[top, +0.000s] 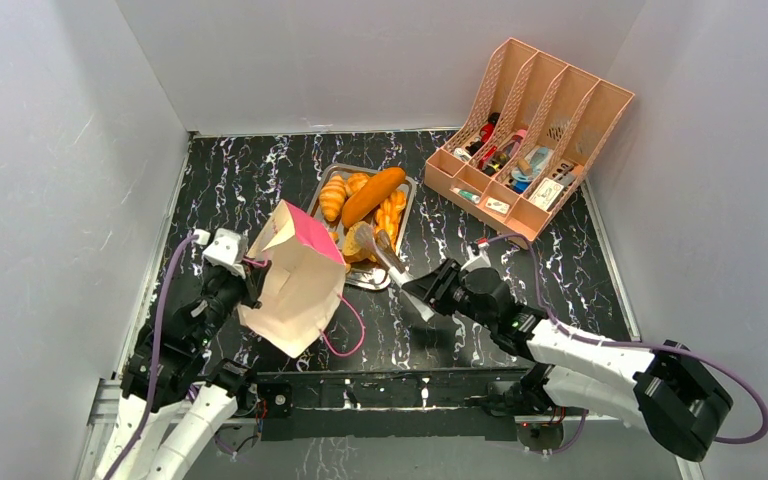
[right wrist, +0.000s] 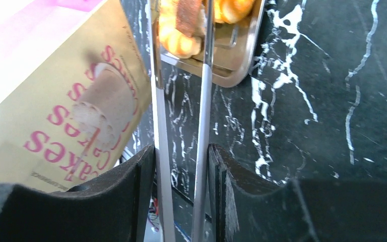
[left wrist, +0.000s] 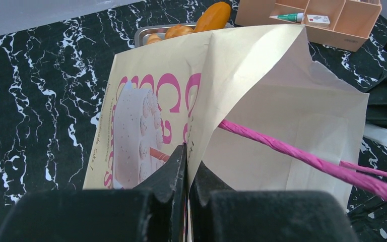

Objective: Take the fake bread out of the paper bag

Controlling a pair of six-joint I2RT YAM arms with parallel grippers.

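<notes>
Starting nearest the arm bases, the paper bag (top: 295,285) is seen at near left, held tilted above the table (top: 580,270). One paper edge is pinched flat between the closed jaws of the left gripper (left wrist: 186,160), and a pink cord handle (left wrist: 292,151) trails from the bag. To the right, the right gripper (right wrist: 181,151) is clamped on a pair of metal tongs (right wrist: 204,101), both blades pressed between its pads. The tongs are extended over the near rim of a steel tray (right wrist: 242,68), where a slice (right wrist: 189,15) lies at their tips; whether it is gripped or merely resting cannot be told. Further on, the fake bread (top: 372,195) is piled on that tray: baguette, croissant, braided loaf.

The inside of the bag looks empty, so the step is judged to be the setting down of a late piece. Next, the tongs would need to be eased apart and drawn back clear of the tray rim and of the bag's side, which lies just beside them. Open table is available at near right; the file rack (top: 530,120) stands well apart at far right.
</notes>
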